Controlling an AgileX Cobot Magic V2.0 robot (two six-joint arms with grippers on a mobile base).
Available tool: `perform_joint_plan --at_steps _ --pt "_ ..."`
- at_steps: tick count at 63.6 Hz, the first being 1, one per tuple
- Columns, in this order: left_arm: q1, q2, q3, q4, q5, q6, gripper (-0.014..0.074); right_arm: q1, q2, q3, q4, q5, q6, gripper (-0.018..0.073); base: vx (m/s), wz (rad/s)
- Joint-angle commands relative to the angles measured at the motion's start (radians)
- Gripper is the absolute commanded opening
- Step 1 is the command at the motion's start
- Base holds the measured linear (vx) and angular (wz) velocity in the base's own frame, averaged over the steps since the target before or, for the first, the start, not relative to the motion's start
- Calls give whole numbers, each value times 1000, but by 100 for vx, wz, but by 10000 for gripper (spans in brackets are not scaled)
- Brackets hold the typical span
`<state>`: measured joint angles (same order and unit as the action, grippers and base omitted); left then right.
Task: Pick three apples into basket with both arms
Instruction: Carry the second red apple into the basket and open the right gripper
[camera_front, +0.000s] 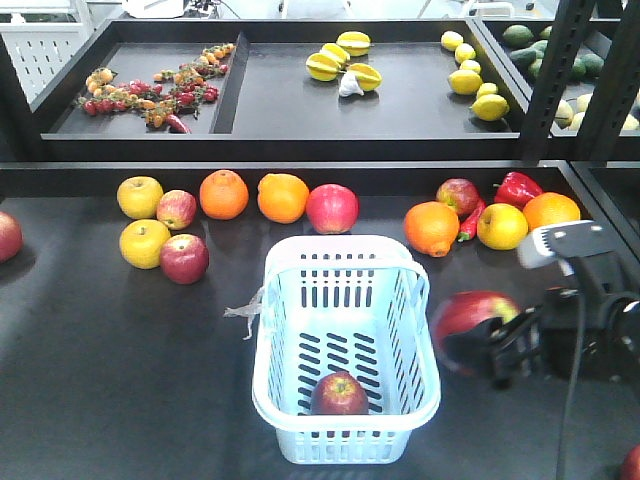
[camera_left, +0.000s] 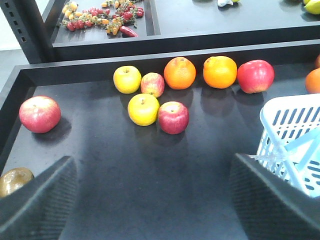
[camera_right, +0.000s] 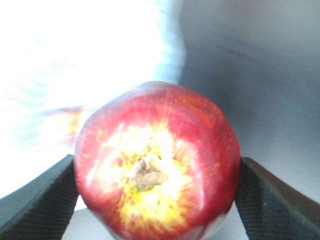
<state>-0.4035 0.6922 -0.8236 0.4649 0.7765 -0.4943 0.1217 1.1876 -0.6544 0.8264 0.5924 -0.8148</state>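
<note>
The white basket (camera_front: 345, 300) stands at the table's front middle with one dark red apple (camera_front: 339, 393) inside. My right gripper (camera_front: 480, 345) is shut on a large red apple (camera_front: 470, 315), held just right of the basket; in the right wrist view this apple (camera_right: 157, 160) fills the space between the fingers (camera_right: 40, 200). My left gripper (camera_left: 157, 200) is open and empty above bare table, left of the basket (camera_left: 295, 145). Loose red apples lie ahead of it (camera_left: 173, 117) and at the far left (camera_left: 39, 114). The left gripper is out of the front view.
Oranges (camera_front: 223, 194), yellow apples (camera_front: 145, 243), more red apples (camera_front: 332, 208) and a red bell pepper (camera_front: 517, 188) line the table's back. A raised shelf (camera_front: 280, 140) with fruit sits behind. Black frame posts (camera_front: 550, 80) stand at the right.
</note>
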Motion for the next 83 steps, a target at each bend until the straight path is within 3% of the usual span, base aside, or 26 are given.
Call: perform_joint_plan --at_steps 1,17,26,38,47,61,68,74,83 --pt "0 -2 -23 22 -53 -9 587 94 -54 -22 44 -40 -20 277 0 0" --pt "0 -2 -23 22 -53 -9 587 310 21 -36 50 -231 -34 300 0 0" --pt "0 -2 -23 22 -53 -9 587 370 113 -82 49 -274 -62 390 0 0" --pt "0 -2 -23 22 -53 -9 587 369 218 -148 64 -264 -62 613 0 0" --pt "0 -2 -23 22 -53 -9 587 369 242 -155 81 -268 -62 717 0 0" --pt "0 -2 -23 22 -53 -9 587 366 218 -155 79 -259 -56 718 0 0" --pt "0 -2 -23 22 -53 -9 587 366 176 -155 56 -256 0 706 0 0" --pt "0 -2 -23 22 -53 -9 587 350 140 -155 -41 -232 97 701 0 0" --pt "0 -2 -23 22 -53 -9 587 216 116 -155 -244 -71 302 690 0 0"
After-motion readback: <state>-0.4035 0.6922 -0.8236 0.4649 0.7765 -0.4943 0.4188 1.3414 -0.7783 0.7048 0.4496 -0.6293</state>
